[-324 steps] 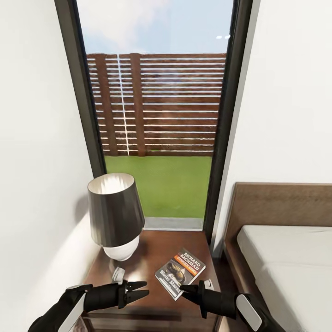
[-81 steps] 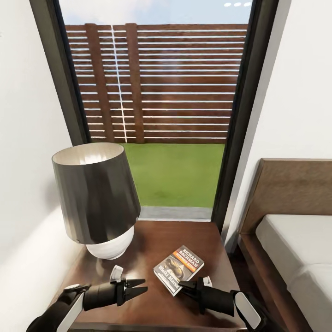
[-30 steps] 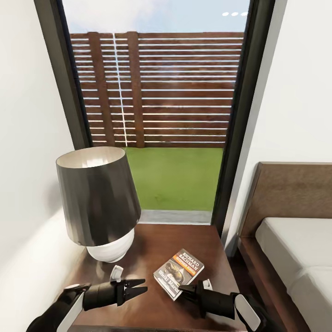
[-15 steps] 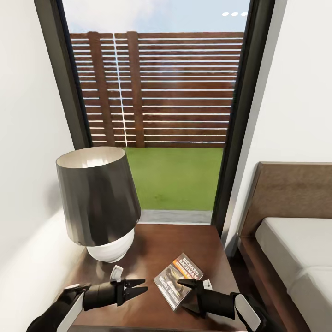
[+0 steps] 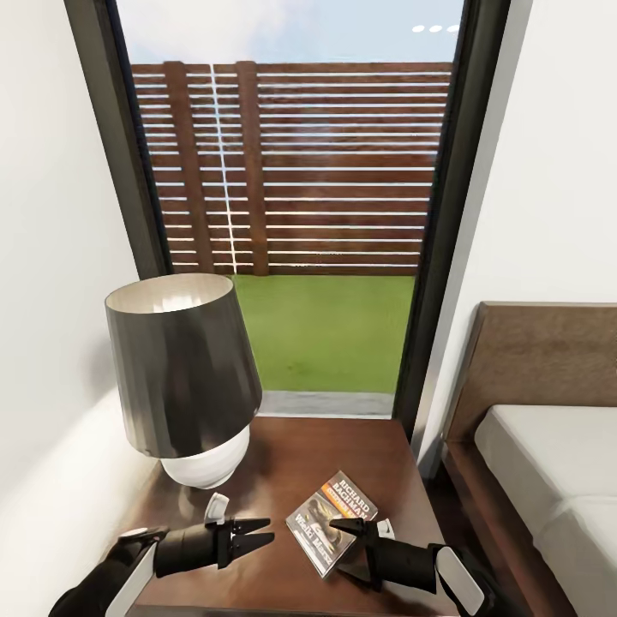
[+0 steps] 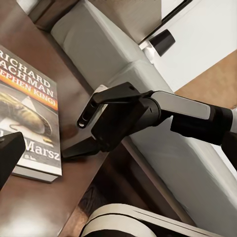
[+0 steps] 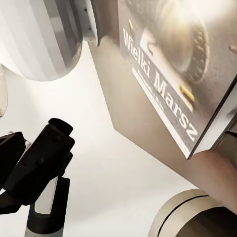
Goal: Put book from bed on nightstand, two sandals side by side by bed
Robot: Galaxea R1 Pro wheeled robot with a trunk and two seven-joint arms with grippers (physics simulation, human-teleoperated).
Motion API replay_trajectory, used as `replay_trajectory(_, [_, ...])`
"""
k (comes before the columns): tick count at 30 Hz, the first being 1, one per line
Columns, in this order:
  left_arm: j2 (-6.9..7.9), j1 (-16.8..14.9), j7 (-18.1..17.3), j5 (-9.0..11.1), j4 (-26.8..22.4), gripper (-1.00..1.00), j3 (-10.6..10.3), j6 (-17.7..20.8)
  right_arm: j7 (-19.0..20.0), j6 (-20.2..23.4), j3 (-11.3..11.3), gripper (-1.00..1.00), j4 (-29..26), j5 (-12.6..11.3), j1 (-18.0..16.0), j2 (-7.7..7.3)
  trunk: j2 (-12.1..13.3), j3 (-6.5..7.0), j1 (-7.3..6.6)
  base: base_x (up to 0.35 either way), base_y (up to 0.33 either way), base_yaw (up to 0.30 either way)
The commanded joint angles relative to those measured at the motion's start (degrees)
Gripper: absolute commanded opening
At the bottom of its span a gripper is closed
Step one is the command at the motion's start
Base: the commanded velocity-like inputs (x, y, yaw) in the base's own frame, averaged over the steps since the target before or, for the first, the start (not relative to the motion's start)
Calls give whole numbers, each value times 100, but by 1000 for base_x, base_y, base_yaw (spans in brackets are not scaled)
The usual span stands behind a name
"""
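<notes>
So the book half looks done: the small dark grey paperback with the orange band and white author lettering (image 5: 332,523) is lying flat on the dark brown wooden nightstand (image 5: 291,446), near its front edge and off the bed. The right tool (image 5: 346,548) sits right at the book's near corner with its fingers spread, one above and one below, gripping nothing as far as I can tell. The left tool (image 5: 257,537) hovers just beside it over the wood, prongs spread wide open, empty. What's left, I'd say, is the whole sandal part, so the robot will have to back out and go find them. Further back on the nightstand's left side is a lamp with a dark grey cone shade on a round white base (image 5: 184,377), a bump risk for the left arm. To the right is the low bed with light grey mattress and brown headboard (image 5: 548,463), and behind everything the tall dark-framed window (image 5: 300,214) with slatted fence and grass
</notes>
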Motion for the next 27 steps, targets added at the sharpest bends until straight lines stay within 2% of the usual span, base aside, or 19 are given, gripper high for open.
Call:
replay_trajectory(1, [7,-4,1,54,1,100,-25,60,33,0,23,100,1,10,-3,-6,-2,-6,-1,0,0,0])
replay_trajectory(21, [8,-3,6,54,4,100,20,60,33,0,23,100,1,10,-3,-6,-2,-6,-1,0,0,0])
replay_trajectory(27, [7,-2,10,54,6,100,35,58,33,0,23,100,1,10,-3,-6,-2,-6,-1,-242,0,0])
